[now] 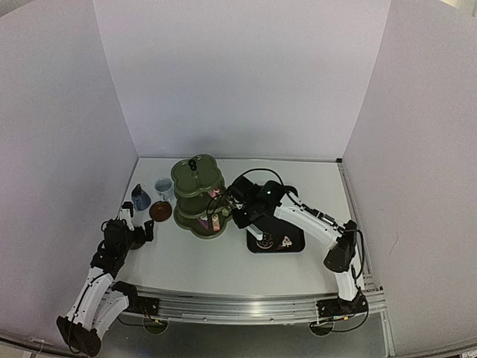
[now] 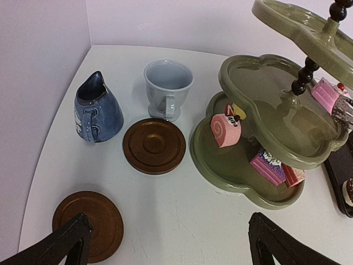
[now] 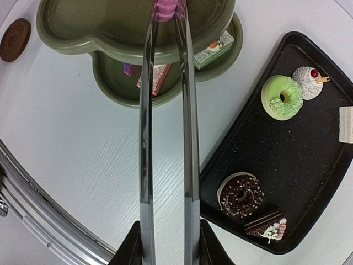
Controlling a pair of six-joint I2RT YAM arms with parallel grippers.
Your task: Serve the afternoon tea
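Shows the right gripper (image 3: 168,245) with jaws drawn close together on the handle end of the metal tongs (image 3: 146,138), and a pink cake (image 3: 165,8) pinched between the tong tips. Places that cake straight ahead of the jaws, at the far end of the tongs, over the middle tier of the olive-green three-tier stand (image 3: 66,38); cannot tell whether resting on the tier or just above it. Sets the long axis of the tongs running from the jaws directly toward the stand, so any release probably turns on a short lowering along that line. Reads the cake, from the left wrist view, as a slice standing upright, cherry uppermost; long axis unclear. Shows the left gripper (image 2: 165,251) with jaws spread wide and empty, low over the bench (image 2: 182,221), a brown saucer (image 2: 88,223) just beside one finger, well apart from the cake; marks the right arm as nearer. Leaves a green ring cake (image 3: 282,97) and a chocolate ring cake (image 3: 241,194) on the black tray (image 3: 298,160).
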